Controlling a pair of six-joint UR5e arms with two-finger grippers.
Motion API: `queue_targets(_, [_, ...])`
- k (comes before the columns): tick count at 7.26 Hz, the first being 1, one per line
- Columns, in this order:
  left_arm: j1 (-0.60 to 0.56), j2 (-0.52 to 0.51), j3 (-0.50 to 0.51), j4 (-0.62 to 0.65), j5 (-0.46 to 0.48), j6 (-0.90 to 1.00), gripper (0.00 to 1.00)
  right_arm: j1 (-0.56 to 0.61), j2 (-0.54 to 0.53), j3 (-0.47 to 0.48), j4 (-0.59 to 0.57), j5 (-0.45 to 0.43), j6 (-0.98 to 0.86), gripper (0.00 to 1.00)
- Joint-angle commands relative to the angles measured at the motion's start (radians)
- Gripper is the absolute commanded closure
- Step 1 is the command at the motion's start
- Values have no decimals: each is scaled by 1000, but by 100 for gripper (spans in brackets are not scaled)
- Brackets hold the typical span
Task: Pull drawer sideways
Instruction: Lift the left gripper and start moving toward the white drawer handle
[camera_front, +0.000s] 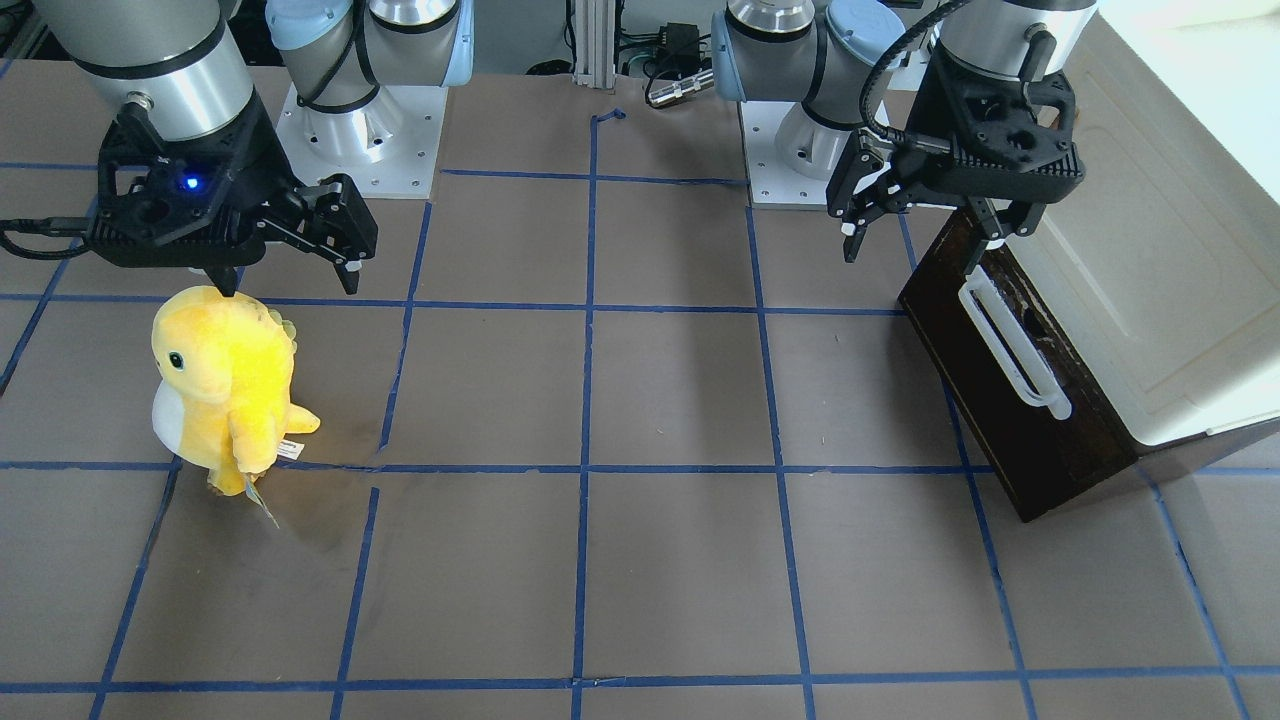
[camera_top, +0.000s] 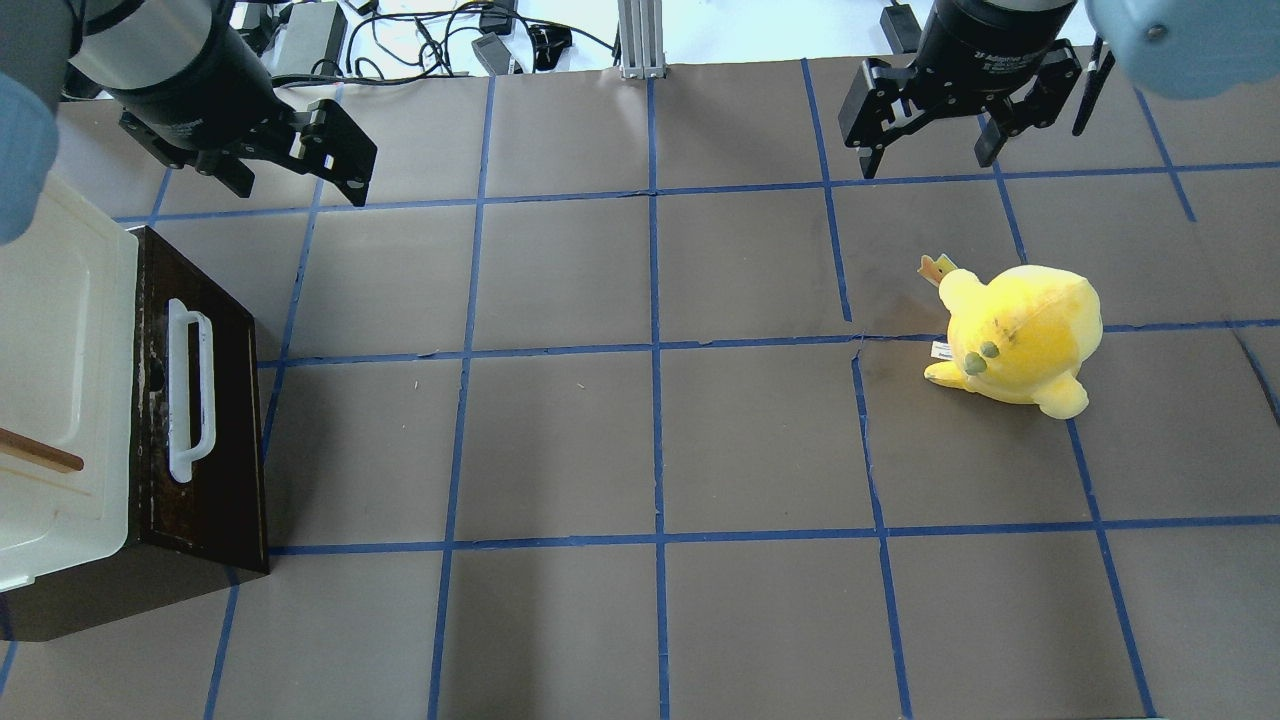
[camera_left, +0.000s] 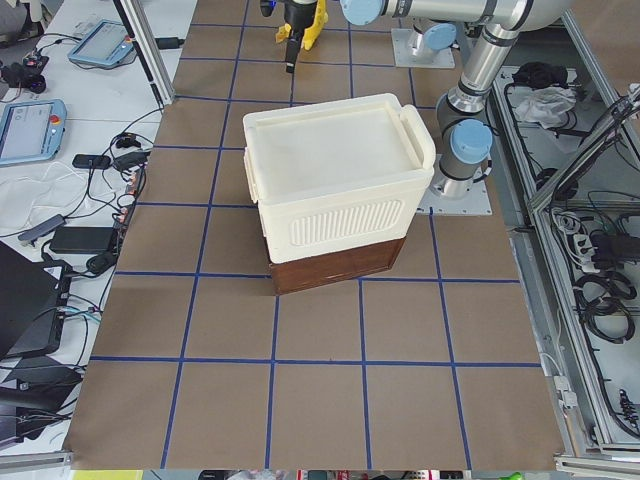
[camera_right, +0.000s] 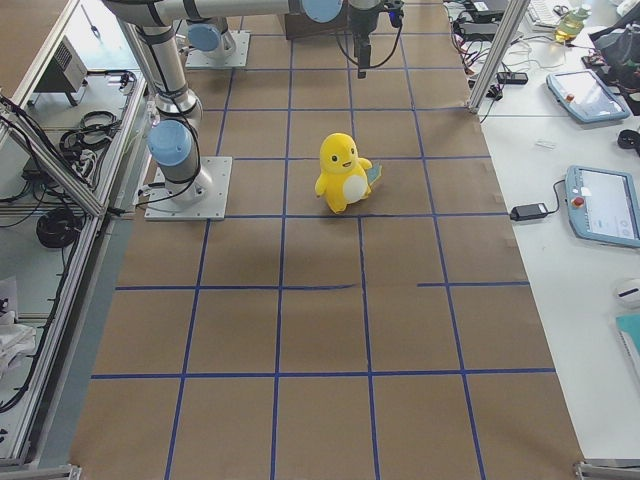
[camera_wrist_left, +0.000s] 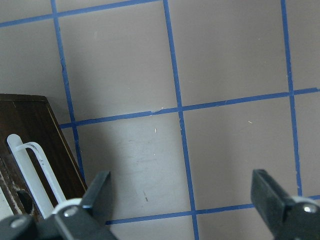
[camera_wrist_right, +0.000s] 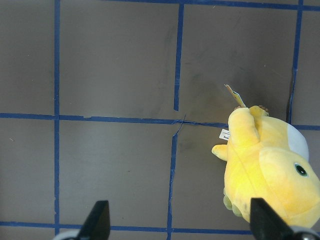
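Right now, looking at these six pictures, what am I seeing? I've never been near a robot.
Two robot arms are bolted to a brown table with blue tape lines. Each ends in two fingers, its hand. Two pictures look down from above, one from behind the robot and one facing it; two are from the table's ends; two come from cameras on the wrists. The left fingers hover open near the drawer, a dark brown front with a white handle under a cream box. The right fingers hang open near a yellow plush toy. Nothing is held.
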Motion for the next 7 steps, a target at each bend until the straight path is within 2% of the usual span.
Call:
queue_targets(1, [0, -17, 18, -6, 4, -17, 0, 0, 0, 0, 0, 0, 0, 0])
queue_targets(3, [-9, -68, 19, 23, 131, -102, 0, 0, 0, 0, 0, 0, 0, 0])
queue_targets(5, [-78, -126, 22, 79, 174, -207, 0, 0, 0, 0, 0, 0, 0, 0])
queue_targets(7, [-184, -183, -6, 77, 428, -401, 0, 0, 0, 0, 0, 0, 0, 0])
